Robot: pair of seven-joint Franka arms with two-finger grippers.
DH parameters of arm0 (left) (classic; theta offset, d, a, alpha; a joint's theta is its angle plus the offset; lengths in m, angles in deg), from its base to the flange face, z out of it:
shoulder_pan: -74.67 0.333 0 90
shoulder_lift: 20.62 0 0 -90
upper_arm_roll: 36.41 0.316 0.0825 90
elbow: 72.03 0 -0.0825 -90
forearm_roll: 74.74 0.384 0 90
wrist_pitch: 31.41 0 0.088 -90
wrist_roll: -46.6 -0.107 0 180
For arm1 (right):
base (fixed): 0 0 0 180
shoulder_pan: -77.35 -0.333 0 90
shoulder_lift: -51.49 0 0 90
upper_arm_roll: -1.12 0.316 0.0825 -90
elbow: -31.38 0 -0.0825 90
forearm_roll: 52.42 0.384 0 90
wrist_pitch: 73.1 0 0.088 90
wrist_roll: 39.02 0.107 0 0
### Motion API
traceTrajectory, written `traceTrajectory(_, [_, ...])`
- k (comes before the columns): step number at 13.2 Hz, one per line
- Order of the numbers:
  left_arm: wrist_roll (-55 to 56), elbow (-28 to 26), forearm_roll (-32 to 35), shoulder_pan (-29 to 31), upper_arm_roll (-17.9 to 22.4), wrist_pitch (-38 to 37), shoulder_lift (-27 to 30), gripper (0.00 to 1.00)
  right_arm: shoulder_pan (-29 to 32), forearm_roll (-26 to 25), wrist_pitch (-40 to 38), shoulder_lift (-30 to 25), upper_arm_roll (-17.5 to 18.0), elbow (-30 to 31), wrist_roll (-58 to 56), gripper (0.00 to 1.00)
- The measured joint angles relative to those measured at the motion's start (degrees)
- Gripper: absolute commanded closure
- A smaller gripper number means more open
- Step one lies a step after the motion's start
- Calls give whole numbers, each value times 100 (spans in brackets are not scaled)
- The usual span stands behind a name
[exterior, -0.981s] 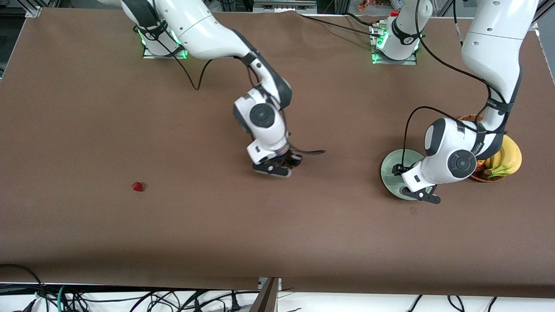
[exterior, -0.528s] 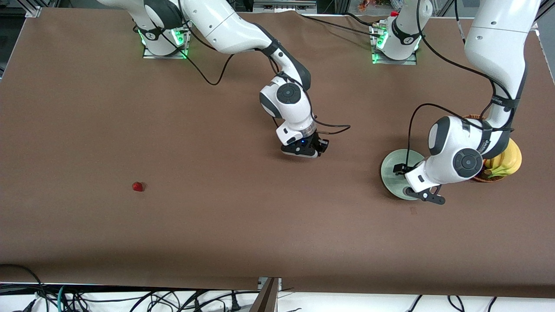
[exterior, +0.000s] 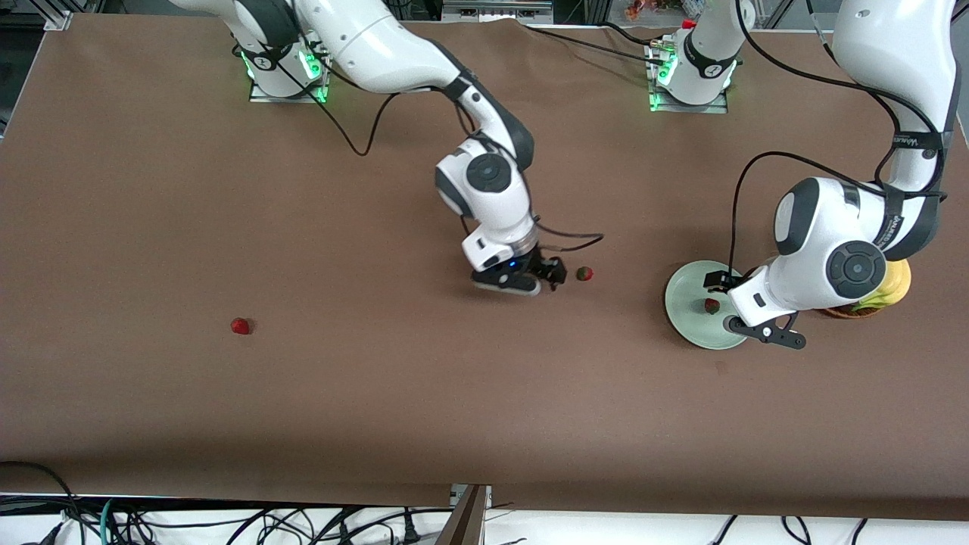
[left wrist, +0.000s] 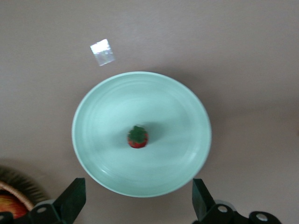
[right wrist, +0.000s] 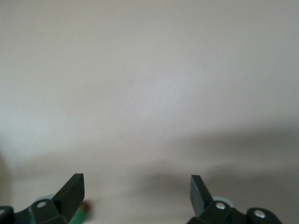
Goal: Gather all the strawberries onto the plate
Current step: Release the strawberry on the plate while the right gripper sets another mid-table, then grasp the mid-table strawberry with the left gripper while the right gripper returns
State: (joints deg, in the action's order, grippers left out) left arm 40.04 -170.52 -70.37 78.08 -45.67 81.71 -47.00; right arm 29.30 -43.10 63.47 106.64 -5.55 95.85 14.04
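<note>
Front view, three strawberries in sight. One strawberry (exterior: 711, 305) lies in the pale green plate (exterior: 685, 291), right of frame centre, toward the left arm's end of the table. In the left wrist view that berry (left wrist: 138, 137) sits near the middle of the plate (left wrist: 103, 116), leafy top up, well apart from the fingertips (left wrist: 74, 196) at the bottom corners of the frame.

Left gripper (exterior: 764, 331) hangs over the plate's edge on the side of the wicker basket (exterior: 840, 310), jaws spread wide, nothing between them. Bananas (exterior: 893, 284) show in the basket, mostly hidden by the left arm's wrist; the left wrist view catches a bit of basket rim (left wrist: 14, 186) at lower left.

Second strawberry (exterior: 584, 273) lies on the brown table (exterior: 227, 189), just beside the right gripper (exterior: 530, 280), on its plate side, apart from the fingers. Right gripper sits low over the table near frame centre, jaws wide and empty; in the right wrist view its fingertips (right wrist: 74, 189) frame bare table, with a bit of green and red at the lower left edge beside one finger, too cut off to tell for sure.

Third strawberry (exterior: 241, 326) lies alone in the lower left part of the front view, toward the right arm's end, well apart from both grippers.
</note>
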Motion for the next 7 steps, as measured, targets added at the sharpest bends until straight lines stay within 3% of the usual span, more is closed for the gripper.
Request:
traceTrajectory(4, [1464, -19, -309, -149, -500, -112, 25, 0, 1265, 4, -1235, -311, -8, 0, -2124, 0])
traceTrajectory(7, [3105, -82, -308, -781, -591, 376, -198, 0, 2044, 4, -1898, -339, -8, 2, -3435, 0])
